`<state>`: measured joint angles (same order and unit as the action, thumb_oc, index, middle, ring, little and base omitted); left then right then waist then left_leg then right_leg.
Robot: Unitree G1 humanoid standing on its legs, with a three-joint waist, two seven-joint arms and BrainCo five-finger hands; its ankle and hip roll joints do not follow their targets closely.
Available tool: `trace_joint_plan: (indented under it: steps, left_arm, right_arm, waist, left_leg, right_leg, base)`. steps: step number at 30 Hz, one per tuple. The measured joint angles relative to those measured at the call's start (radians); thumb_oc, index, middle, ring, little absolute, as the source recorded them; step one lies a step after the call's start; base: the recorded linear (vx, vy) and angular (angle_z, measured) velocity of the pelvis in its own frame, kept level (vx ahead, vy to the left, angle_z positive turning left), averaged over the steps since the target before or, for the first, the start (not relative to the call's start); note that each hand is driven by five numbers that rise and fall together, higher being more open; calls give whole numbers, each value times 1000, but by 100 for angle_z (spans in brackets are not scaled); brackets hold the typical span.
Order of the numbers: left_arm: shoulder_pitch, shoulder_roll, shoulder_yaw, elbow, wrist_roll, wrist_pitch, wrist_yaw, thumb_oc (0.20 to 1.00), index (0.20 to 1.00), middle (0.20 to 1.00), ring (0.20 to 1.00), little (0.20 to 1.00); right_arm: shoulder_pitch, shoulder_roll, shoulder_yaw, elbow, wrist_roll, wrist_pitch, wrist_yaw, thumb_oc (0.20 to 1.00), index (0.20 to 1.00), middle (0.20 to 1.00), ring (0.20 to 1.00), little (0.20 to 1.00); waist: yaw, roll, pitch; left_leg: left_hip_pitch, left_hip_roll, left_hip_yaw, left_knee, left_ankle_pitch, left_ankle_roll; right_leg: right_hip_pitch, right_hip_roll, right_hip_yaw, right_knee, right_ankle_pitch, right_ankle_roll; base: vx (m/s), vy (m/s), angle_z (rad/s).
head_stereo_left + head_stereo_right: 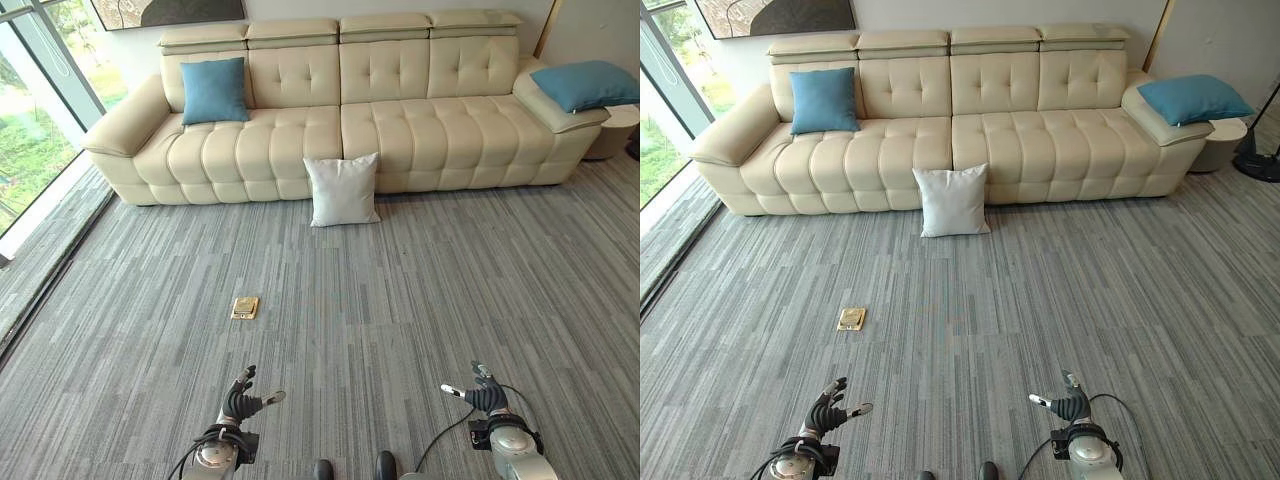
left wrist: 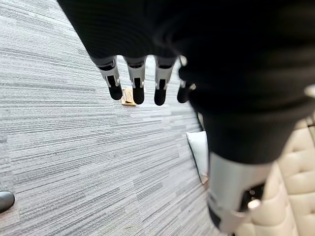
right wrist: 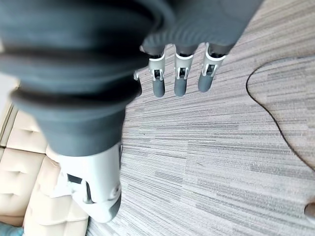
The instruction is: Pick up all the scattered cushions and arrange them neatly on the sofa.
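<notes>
Both hands empty and low over the carpet; one white cushion on the floor, two blue cushions on the sofa.

The cream sofa (image 1: 350, 110) stands against the far wall; a blue cushion (image 1: 214, 90) leans upright against its backrest near the left end; a second blue cushion (image 1: 590, 84) lies flat on the armrest at the right end; the white cushion (image 1: 342, 190) stands on the grey carpet (image 1: 420, 300), propped against the sofa's front at about the middle; a small brass floor plate (image 1: 245, 307) sits in the carpet well in front of the sofa; the left hand (image 1: 241, 397) and the right hand (image 1: 483, 392) hang near the bottom edge, well apart from every cushion, fingers straight and loosely spread, holding nothing; in the wrist views the fingers (image 2: 136, 83) of the left and the fingers (image 3: 180, 78) of the right point out over bare carpet.
</notes>
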<state>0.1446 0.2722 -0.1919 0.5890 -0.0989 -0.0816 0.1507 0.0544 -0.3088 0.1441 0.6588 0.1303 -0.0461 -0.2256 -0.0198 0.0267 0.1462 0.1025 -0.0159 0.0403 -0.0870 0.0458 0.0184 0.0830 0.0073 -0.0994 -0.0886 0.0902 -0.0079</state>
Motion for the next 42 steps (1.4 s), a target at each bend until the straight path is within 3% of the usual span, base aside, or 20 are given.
trace_joint_plan:
  steps: [9,26,42]
  left_arm:
    - [6,-3,1,0,-8,1,6,1000,1000,1000,1000,1000]
    - [9,-3,4,15,-39,9,6,1000,1000,1000,1000,1000]
    - [10,-3,6,18,-79,14,6,1000,1000,1000,1000,1000]
  right_arm:
    - [9,25,2,0,7,0,9,1000,1000,1000,1000,1000]
    - [12,30,4,7,-2,8,9,1000,1000,1000,1000,1000]
    - [17,35,7,22,-1,11,10,1000,1000,1000,1000,1000]
  waist:
    - [2,-19,-24]
    - [3,-11,-44]
    - [7,-31,-52]
  left_leg:
    - [3,0,0,0,6,7]
    - [1,-1,-12,0,1,1]
    - [-31,-3,-21,0,3,0]
  right_leg:
    - [2,0,-3,0,9,6]
    - [7,-1,-11,0,6,9]
    - [-23,-2,-18,0,6,9]
  base:
    - [0,0,0]
    - [-1,2,1]
    - [11,22,1]
